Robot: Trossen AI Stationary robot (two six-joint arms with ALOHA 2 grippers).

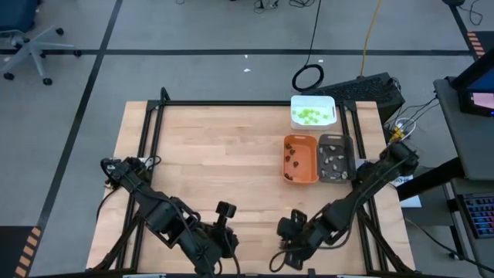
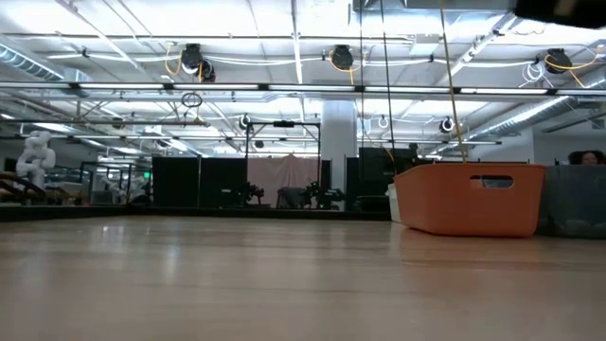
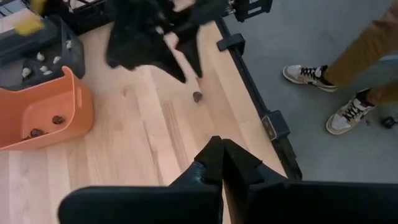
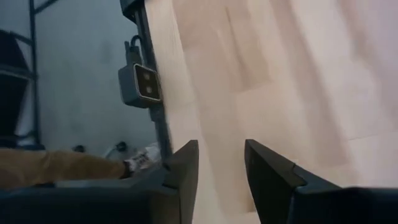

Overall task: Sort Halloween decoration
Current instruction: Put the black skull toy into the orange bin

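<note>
Left hand point(image 3: 222, 163): near worktop point(image 1: 216, 154) edge, fingers pressed together, empty. Right hand point(image 4: 221, 163): near edge, fingers narrowly parted, empty. Dark brown piece point(image 3: 197, 96): on worktop beneath right hand. Remaining pieces: in trays, well apart.

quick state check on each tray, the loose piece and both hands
white tray: holds lime-green pieces
orange tray: holds a few dark brown pieces
grey tray: holds pale pieces
loose dark piece: on the table, unsorted
left hand: shut, empty
right hand: fingers apart, empty
</note>
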